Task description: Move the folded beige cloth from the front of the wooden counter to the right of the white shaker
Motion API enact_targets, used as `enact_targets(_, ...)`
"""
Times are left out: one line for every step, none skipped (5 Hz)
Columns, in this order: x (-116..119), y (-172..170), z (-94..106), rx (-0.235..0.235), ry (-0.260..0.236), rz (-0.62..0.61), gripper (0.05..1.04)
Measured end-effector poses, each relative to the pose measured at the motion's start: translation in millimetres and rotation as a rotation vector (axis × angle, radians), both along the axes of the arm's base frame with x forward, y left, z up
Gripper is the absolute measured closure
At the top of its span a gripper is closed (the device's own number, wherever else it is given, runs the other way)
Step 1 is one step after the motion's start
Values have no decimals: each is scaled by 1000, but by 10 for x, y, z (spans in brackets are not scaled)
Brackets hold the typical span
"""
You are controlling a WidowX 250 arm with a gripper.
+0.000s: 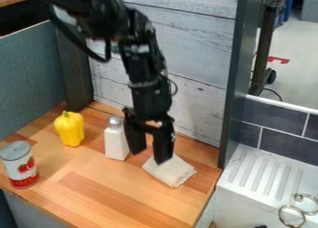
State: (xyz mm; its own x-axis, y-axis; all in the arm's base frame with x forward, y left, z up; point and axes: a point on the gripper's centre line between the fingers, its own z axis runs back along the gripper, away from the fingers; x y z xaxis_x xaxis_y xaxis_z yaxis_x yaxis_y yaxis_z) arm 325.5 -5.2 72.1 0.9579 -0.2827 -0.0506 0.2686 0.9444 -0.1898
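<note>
My black gripper (pixel 149 152) hangs down over the wooden counter, right of centre, with its two fingers apart. The right fingertip is at the upper edge of a folded beige cloth (pixel 169 170); whether it touches the cloth I cannot tell. The left finger stands close beside a white shaker with a grey top (pixel 115 141), which is upright. Nothing shows between the fingers. Farther left a yellow bell pepper (pixel 70 129) stands upright. A can with a red and white label (pixel 20 166) stands near the counter's left front edge.
The wooden counter (pixel 102 185) ends at the right beside a dark post (pixel 239 83) and a white ridged drainboard (pixel 264 173). Metal rings (pixel 292 214) are at the lower right. A whitewashed plank wall (pixel 192 45) rises behind the arm, and a grey-blue panel (pixel 31 78) borders the left.
</note>
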Motion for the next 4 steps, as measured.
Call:
enact_targets(-288,201,270,65,-1,17,83)
enact_targets(-599,571,363,182,50,46,83)
enact_targets(-808,964,452,229,25,113,83)
enact_targets(-922,1294,488,221,-6,167,83)
